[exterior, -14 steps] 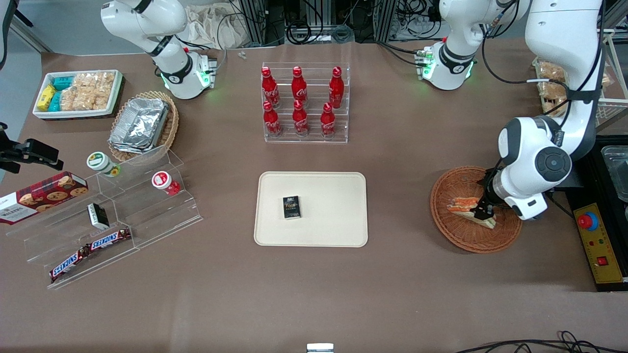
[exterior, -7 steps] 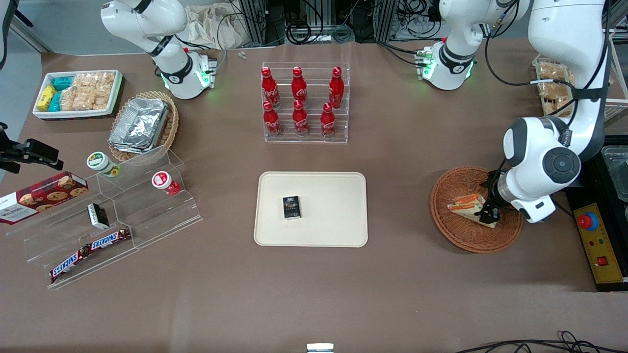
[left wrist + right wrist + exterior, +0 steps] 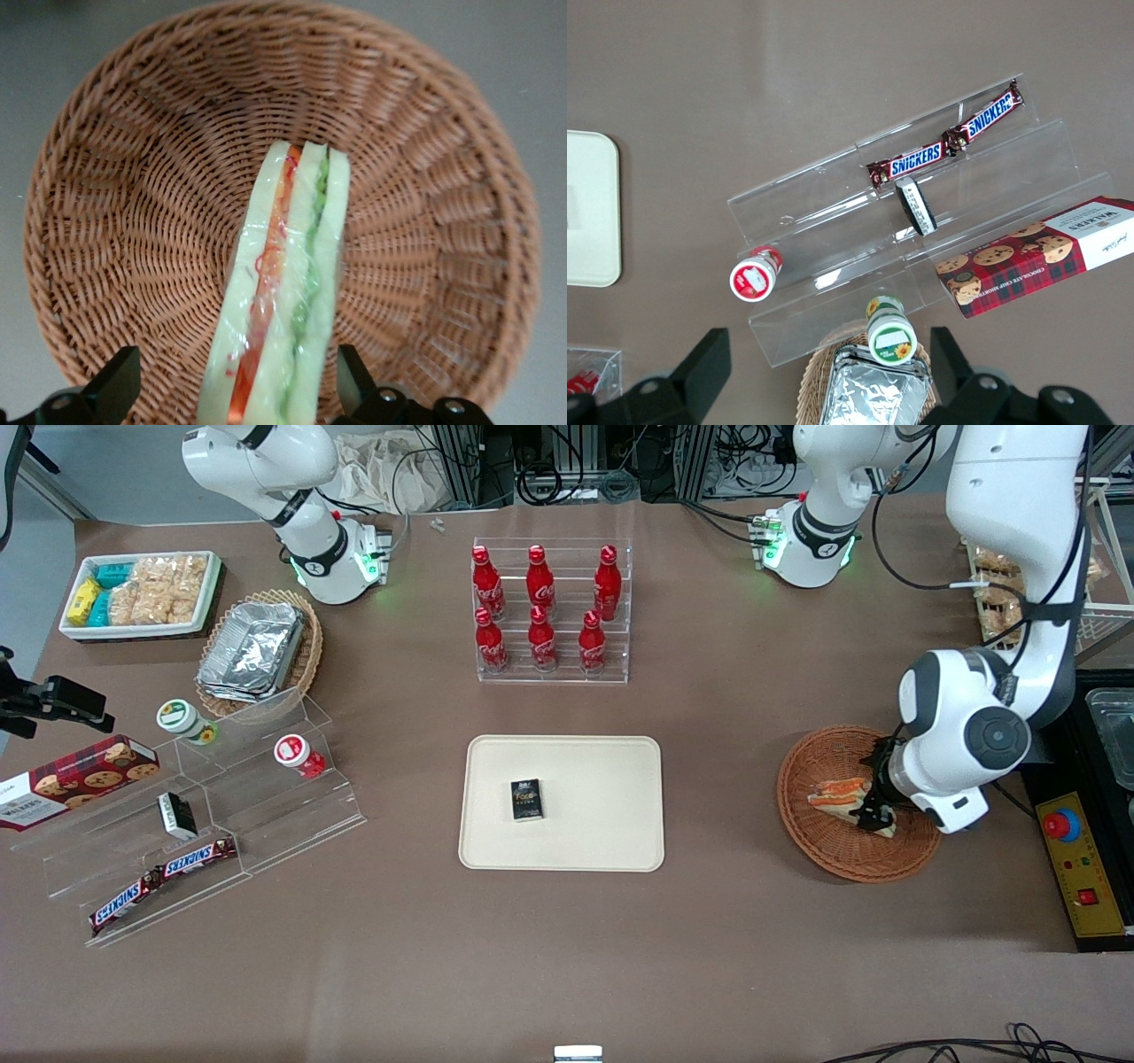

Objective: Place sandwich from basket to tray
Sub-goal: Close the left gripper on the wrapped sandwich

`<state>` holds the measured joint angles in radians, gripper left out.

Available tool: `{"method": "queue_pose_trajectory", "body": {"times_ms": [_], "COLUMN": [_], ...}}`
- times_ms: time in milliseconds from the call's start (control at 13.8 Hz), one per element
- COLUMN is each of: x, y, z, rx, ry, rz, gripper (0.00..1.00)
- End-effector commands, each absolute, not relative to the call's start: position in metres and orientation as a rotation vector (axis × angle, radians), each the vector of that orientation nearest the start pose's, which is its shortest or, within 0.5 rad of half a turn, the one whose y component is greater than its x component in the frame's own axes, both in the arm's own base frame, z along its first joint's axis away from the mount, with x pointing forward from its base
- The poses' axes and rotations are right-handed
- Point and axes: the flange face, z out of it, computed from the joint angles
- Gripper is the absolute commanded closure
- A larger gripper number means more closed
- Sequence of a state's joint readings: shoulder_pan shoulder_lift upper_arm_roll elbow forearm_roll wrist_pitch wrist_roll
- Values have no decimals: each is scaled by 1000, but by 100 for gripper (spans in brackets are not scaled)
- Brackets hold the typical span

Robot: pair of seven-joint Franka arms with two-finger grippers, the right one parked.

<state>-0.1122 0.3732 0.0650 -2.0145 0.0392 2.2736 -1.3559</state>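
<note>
From the front, the gripper (image 3: pixel 873 812) is low over the basket (image 3: pixel 828 849), at the sandwich (image 3: pixel 837 792) lying inside; the tray (image 3: pixel 602 833) lies well apart, holding a small black box (image 3: pixel 526 799). The left wrist view shows the sandwich (image 3: pixel 288 301) on edge between spread fingers (image 3: pixel 353 382), apparently neither touching it.

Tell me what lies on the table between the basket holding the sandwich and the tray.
Nothing: in the front view only bare brown tabletop separates the basket from the tray. The gripper is over the basket, fingers open on either side of the sandwich.
</note>
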Motion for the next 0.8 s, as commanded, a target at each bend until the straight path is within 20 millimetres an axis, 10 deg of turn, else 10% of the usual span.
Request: {"method": "queue_pose_trajectory", "body": {"times_ms": [0,145,289,723], "x": [591,592,592,619], "y": [-30,-31,-30,-35], "z": [245,242,249,319], "rx": [-2424,-2423,-2425,-2437], "ry": [-1800,-1801,-1806,-1765], "rz": [68,70,64,96], "gripper": [0,17,93,100]}}
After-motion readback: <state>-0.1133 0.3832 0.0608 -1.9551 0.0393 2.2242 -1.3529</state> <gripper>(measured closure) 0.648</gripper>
